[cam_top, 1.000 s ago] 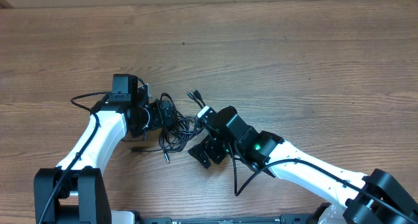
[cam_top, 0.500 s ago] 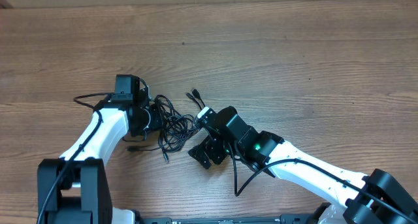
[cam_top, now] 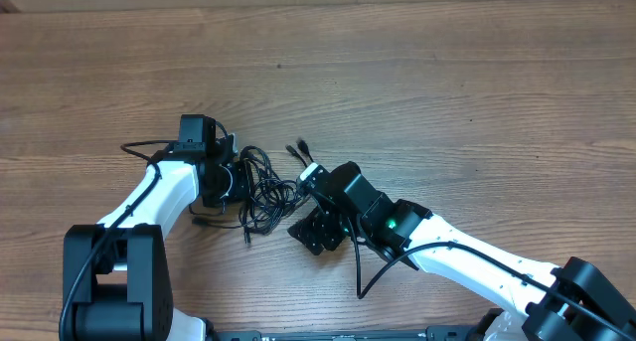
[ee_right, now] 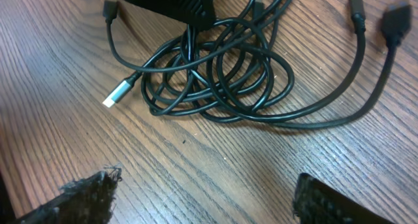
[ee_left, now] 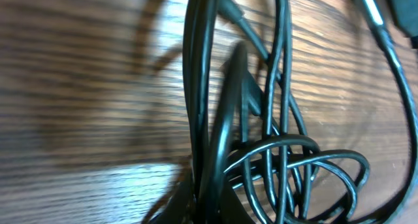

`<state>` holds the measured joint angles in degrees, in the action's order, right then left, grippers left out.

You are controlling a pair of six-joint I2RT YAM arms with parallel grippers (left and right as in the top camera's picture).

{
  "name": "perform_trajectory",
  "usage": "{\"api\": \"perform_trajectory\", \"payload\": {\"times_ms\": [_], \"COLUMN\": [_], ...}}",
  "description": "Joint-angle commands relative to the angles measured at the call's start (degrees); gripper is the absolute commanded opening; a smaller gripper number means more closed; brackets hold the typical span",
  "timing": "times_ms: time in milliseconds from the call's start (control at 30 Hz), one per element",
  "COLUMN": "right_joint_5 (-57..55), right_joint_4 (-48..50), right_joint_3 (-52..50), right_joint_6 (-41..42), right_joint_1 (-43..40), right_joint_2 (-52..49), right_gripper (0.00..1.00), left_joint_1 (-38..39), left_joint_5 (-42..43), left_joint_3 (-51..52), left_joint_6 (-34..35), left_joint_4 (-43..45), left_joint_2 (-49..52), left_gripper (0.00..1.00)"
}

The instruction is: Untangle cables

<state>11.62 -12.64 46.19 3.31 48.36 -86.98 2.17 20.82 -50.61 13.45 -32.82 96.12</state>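
Note:
The cables (cam_top: 268, 188) are thin black cords looped in a bundle on the wooden table, between my two grippers. My left gripper (cam_top: 241, 179) is at the bundle's left side, shut on a few strands. In the left wrist view those strands (ee_left: 202, 119) run straight up from the closed fingertips, with more loops (ee_left: 294, 165) to the right. My right gripper (ee_right: 206, 188) stands open just short of the bundle (ee_right: 222, 74), with nothing between its fingers. A silver-tipped plug (ee_right: 116, 93) lies loose at the bundle's left. Two black plug ends (ee_right: 375, 15) trail off at the upper right.
The bare wooden table (cam_top: 447, 92) stretches all around the bundle. My right arm (cam_top: 447, 247) reaches in from the lower right, and its thicker black cable (cam_top: 363, 271) hangs below it. A thick black cable (cam_top: 139, 147) loops behind my left wrist.
My left gripper has shut on strands at the bundle's left side, and the left arm has shifted slightly to the right. The right arm has stayed in place.

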Motion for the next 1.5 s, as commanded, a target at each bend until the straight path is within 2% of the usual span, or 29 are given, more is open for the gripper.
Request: {"api": "perform_trajectory", "payload": {"times_ms": [0,133,333,500,567,800,933,1167,1467], "right_joint_5": [0.1,0.1,0.1,0.1,0.0,0.0,-0.3,-1.0,9.8], "right_joint_4": [0.4,0.8,0.7,0.2,-0.2,0.1,0.8,0.1,4.1], "right_joint_3": [0.8,0.8,0.8,0.8,0.8,0.8,0.8,0.8,0.8], "right_joint_6": [2.5,4.0,4.4,4.5,5.0,15.0,16.3,25.3,25.4], "right_joint_1": [-0.2,-0.2,-0.2,-0.2,-0.2,-0.2,-0.2,-4.7,-7.7], "right_joint_2": [2.0,7.3,18.4,25.9,27.1,27.5,27.5,27.5,27.5], "right_gripper": [0.85,0.86,0.88,0.92,0.93,0.96,0.97,0.99,1.00], "left_joint_1": [0.4,0.4,0.4,0.4,0.4,0.4,0.4,0.4,0.5], "left_joint_5": [3.4,3.9,9.7,10.5,12.2,23.3,28.0,32.8,32.6], "left_joint_3": [-0.4,-0.4,-0.4,-0.4,-0.4,-0.4,-0.4,-0.4,-0.4], "left_joint_6": [-8.0,-13.5,-23.4,-27.5,-28.8,-35.6,-37.4,-38.0,-38.8], "left_joint_4": [0.2,-0.4,-0.9,-1.3,-1.6,-3.2,-3.4,-3.4,-3.4], "left_joint_2": [-4.4,-10.4,-20.8,-28.2,-30.3,-35.5,-36.1,-36.2,-36.2], "left_gripper": [0.04,0.04,0.04,0.04,0.04,0.04,0.04,0.04,0.04]}}
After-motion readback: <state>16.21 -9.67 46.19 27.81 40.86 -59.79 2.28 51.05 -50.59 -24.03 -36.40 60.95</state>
